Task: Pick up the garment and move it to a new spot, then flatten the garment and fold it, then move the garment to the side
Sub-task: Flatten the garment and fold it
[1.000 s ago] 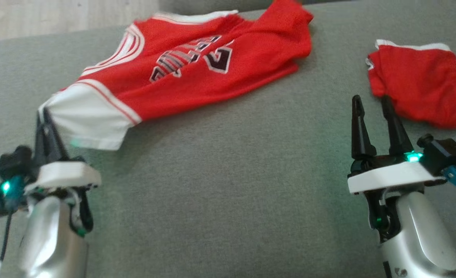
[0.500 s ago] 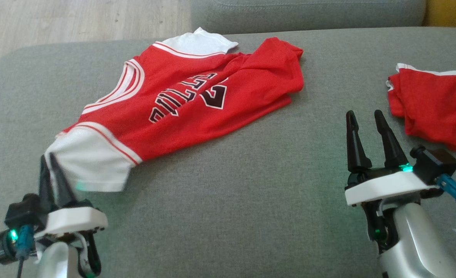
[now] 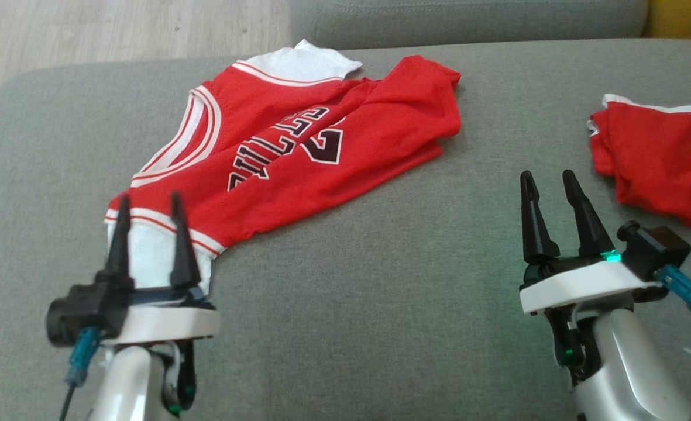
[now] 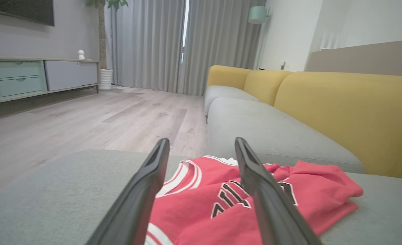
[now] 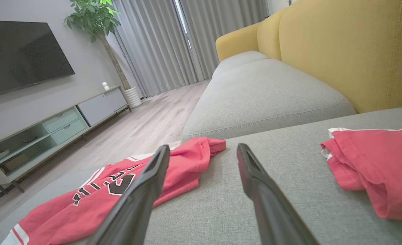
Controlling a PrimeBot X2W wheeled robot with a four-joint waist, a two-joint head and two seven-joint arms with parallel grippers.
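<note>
The garment [image 3: 298,146], a red jersey with white trim and dark lettering, lies spread and creased on the grey sofa cushion [image 3: 380,280]. My left gripper [image 3: 150,199] stands open, its fingers pointing over the jersey's white near sleeve, with nothing between them. In the left wrist view the left gripper [image 4: 201,141] frames the garment [image 4: 207,204] between its parted fingers. My right gripper [image 3: 547,175] is open above bare cushion, well right of the jersey. In the right wrist view the right gripper [image 5: 203,147] has the garment [image 5: 95,194] to its left.
A second red cloth [image 3: 655,158] with a white edge lies crumpled at the right of the cushion, also to the right as the red cloth [image 5: 374,170] in the right wrist view. A yellow backrest [image 4: 340,112] runs along the sofa. Wooden floor [image 3: 117,29] lies beyond the cushion's far edge.
My left gripper was shut on the white sleeve; it has opened and let go, and the sleeve now rests on the cushion. The camera tilted earlier. The right gripper stayed open.
</note>
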